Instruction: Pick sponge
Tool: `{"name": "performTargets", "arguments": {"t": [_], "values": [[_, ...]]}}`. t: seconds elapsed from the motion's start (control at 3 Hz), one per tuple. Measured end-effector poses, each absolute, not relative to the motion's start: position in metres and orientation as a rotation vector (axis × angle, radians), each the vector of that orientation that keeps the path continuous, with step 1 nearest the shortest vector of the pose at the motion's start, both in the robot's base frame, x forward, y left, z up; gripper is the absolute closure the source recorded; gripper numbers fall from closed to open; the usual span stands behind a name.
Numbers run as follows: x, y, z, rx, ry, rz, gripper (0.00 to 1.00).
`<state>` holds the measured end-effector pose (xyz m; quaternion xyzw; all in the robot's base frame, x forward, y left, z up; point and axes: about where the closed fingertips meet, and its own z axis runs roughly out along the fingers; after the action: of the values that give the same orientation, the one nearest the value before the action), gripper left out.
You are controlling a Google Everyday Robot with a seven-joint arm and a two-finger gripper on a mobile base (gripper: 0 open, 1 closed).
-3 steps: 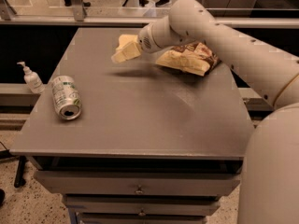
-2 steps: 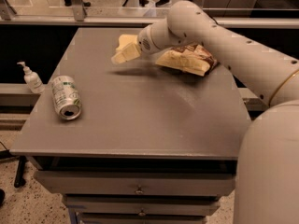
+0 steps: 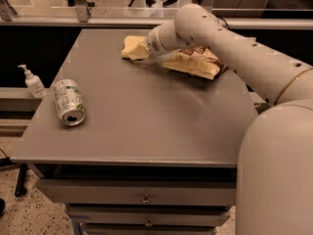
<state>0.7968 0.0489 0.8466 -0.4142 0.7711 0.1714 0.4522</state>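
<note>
My gripper is at the far middle of the grey table, at the end of the white arm that reaches in from the right. A pale-yellow soft mass sits right at its tip, low on the table top. It looks like the sponge, but I cannot separate it from the gripper's own pale-yellow parts. I cannot tell whether the sponge is held.
A crinkly yellow-and-brown chip bag lies just right of the gripper, under the arm. A silver soda can lies on its side near the table's left edge. A white pump bottle stands on a ledge beside the table. Drawers are below the front edge.
</note>
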Motion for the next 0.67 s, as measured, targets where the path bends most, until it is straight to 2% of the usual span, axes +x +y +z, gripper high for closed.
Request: {"name": "performTargets", "arguments": {"t": [0.67], "values": [[0.8028, 0.0453, 0.8514, -0.999, 1.875, 0.404, 0.88]]}}
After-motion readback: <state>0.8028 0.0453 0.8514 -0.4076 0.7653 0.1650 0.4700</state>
